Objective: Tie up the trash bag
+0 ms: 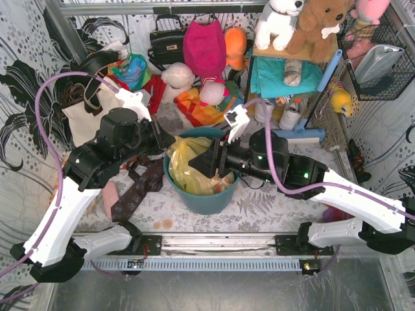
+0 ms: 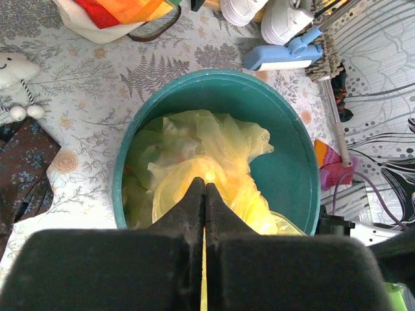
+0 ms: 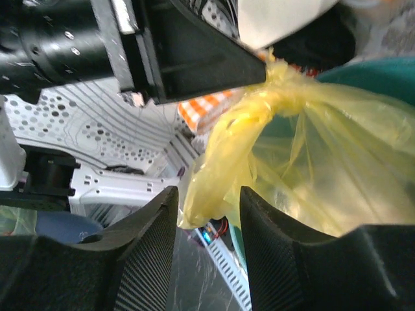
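looks like the left tool [image 2: 205, 188] pinches the trash bag [image 2: 217, 146] taut so the spread right tool [image 3: 209, 197] can grab the twist

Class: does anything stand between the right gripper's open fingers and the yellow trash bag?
Nothing visible does. A twisted strand of the trash bag hangs in the gap between the fingers of the right gripper, and its top is pinched by the left gripper.
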You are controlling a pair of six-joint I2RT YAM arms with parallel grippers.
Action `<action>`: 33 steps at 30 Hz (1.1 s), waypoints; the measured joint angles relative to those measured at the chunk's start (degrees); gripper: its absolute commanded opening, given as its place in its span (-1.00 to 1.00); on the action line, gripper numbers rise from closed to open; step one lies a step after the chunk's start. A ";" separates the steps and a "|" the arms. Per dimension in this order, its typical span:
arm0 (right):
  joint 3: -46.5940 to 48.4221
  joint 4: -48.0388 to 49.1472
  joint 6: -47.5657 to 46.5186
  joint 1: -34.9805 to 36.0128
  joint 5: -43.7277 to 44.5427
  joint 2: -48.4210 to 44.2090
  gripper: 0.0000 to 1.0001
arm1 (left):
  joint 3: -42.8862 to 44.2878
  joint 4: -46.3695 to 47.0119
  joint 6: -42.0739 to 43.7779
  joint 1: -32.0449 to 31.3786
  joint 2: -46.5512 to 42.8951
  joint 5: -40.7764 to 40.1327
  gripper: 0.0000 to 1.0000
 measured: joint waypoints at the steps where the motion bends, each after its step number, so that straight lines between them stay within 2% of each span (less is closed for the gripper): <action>1: 0.00 -0.90 1.22 0.00 -0.57 0.48 -0.11 | 0.00 0.02 0.00 0.00 0.00 0.04 -1.00; 3: 0.00 -2.08 2.99 0.00 -1.64 1.57 -0.17 | 0.00 0.02 0.02 0.00 0.00 0.33 -1.00; 4: 0.00 -2.54 4.02 0.00 -2.23 2.27 -0.26 | 0.00 0.07 0.00 0.00 0.00 0.42 -1.00; 8: -0.13 -2.69 5.92 0.00 -2.80 3.65 -0.70 | 0.00 0.44 0.02 0.00 0.00 0.66 -1.00; 10: -0.70 -2.05 6.51 0.02 -2.16 3.34 -1.00 | 0.00 0.44 0.04 0.00 0.00 0.63 -1.00; 17: -6.69 -1.36 7.28 0.00 3.02 -1.44 -1.00 | 0.00 0.42 0.37 0.00 -0.76 -2.69 -1.00; 33: -11.89 -13.31 8.83 0.00 13.09 -11.54 -1.00 | -4.96 4.02 1.40 -0.04 -3.32 -18.82 -1.00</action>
